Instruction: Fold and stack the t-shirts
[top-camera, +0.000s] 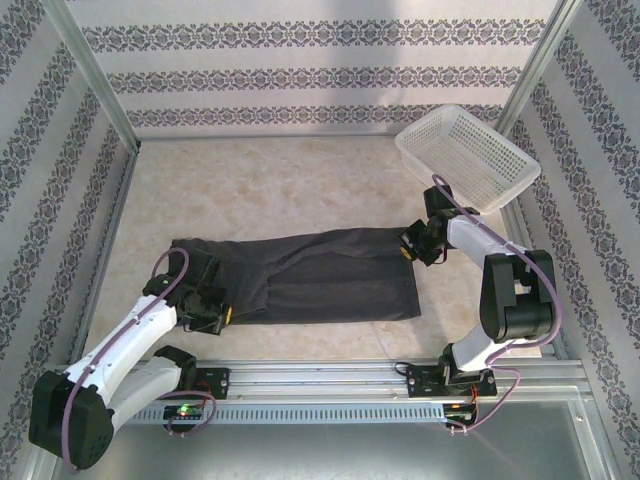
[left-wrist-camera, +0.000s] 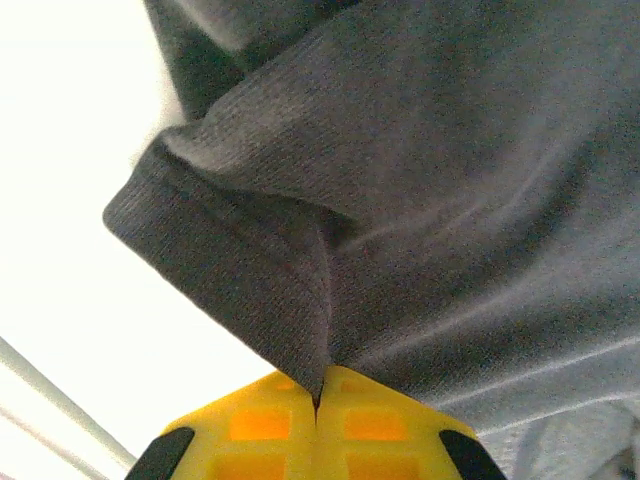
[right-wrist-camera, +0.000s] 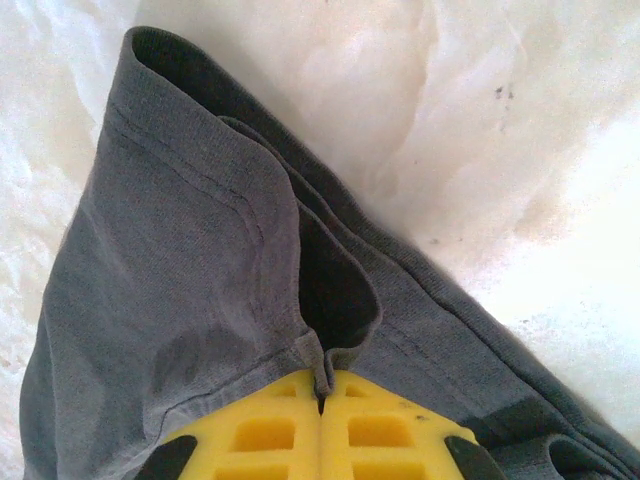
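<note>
Across the middle of the worktop (top-camera: 300, 170), looking at the charcoal-grey t-shirt (top-camera: 320, 275), lying flat as a long band from left to right. Gripping its left end with the left pincer (top-camera: 205, 312), down at the near left corner of the cloth. Pressing the yellow fingers (left-wrist-camera: 260, 430) together on a hemmed edge, with the fabric rising as a small ridge straight out of the closed tips in the left wrist view. Gripping the right end with the right pincer (top-camera: 412, 248), toward the far corner of that end. Pinching there a fold of the hem, with layers of cloth bunching and opening into a dark pocket just above the closed tips in the right wrist view. Noticing a white mesh basket (top-camera: 470, 155) beyond the right pincer, tilted at the far right, apart from the t-shirt.
</note>
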